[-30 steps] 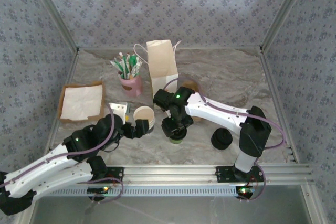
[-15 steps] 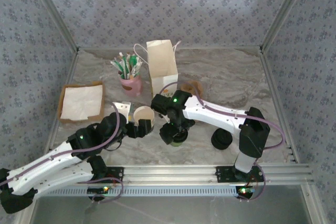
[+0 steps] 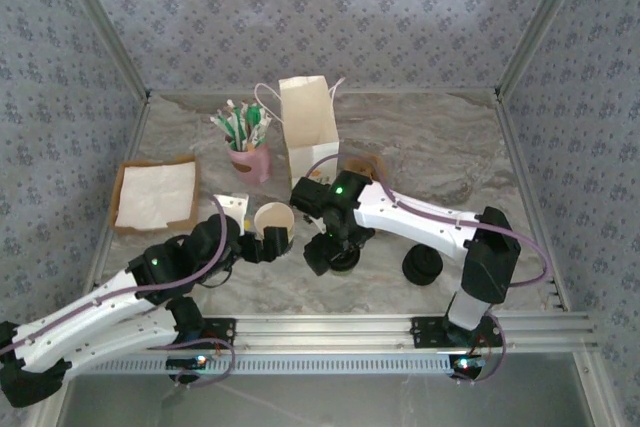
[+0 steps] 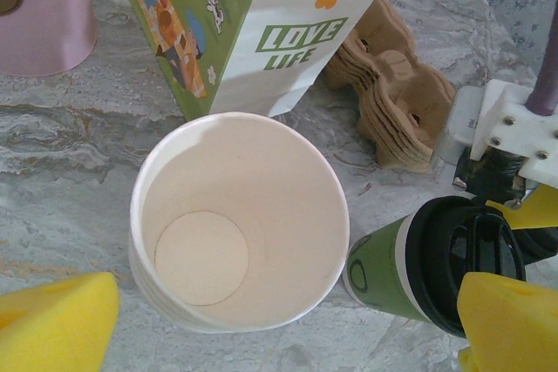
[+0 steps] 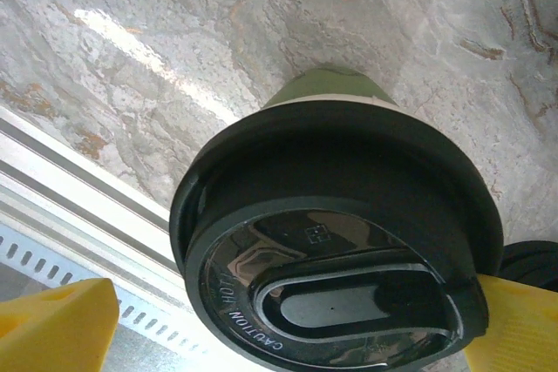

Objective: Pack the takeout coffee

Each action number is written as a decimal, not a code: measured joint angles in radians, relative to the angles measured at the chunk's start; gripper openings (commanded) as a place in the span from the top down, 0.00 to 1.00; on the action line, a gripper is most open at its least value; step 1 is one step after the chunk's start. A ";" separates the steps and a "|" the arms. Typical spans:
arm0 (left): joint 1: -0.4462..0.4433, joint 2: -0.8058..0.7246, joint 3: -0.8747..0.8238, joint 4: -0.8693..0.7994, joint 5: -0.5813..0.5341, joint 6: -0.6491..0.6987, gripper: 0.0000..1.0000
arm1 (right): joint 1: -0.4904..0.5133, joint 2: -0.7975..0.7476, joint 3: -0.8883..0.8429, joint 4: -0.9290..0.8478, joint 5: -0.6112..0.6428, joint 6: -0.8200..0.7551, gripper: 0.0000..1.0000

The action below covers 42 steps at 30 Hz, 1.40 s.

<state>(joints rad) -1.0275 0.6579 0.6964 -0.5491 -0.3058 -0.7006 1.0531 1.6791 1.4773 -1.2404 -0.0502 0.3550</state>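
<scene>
Takeout coffee (image 4: 432, 267) stands lid on, mid worktop (image 3: 440, 147), close to the front edge, with the rail (image 5: 70, 215) just beyond. Right gripper (image 5: 283, 324) is over it and released: one pad clear of the lid, the other at its rim. Left gripper (image 3: 268, 245) is spread wide short of the lidless cup stack (image 4: 240, 219), just left of the coffee across a narrow gap. White bag (image 3: 308, 127) stands toward the far edge. Bare marble lies right of it, behind the lid pile (image 3: 422, 265).
</scene>
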 measured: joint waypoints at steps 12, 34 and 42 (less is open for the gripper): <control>0.000 -0.008 -0.001 0.005 0.011 0.000 0.25 | -0.039 -0.011 -0.045 0.041 -0.019 0.007 0.01; 0.051 0.174 -0.001 0.181 0.259 -0.027 0.64 | -0.054 -0.165 -0.116 0.115 -0.021 -0.020 0.08; 0.053 0.175 -0.001 0.184 0.262 -0.027 0.65 | -0.077 -0.180 -0.116 0.116 0.035 0.043 0.32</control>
<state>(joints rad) -0.9749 0.8333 0.6956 -0.3649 -0.0441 -0.7273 0.9760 1.4994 1.3613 -1.1244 -0.0147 0.3977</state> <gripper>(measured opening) 0.363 0.734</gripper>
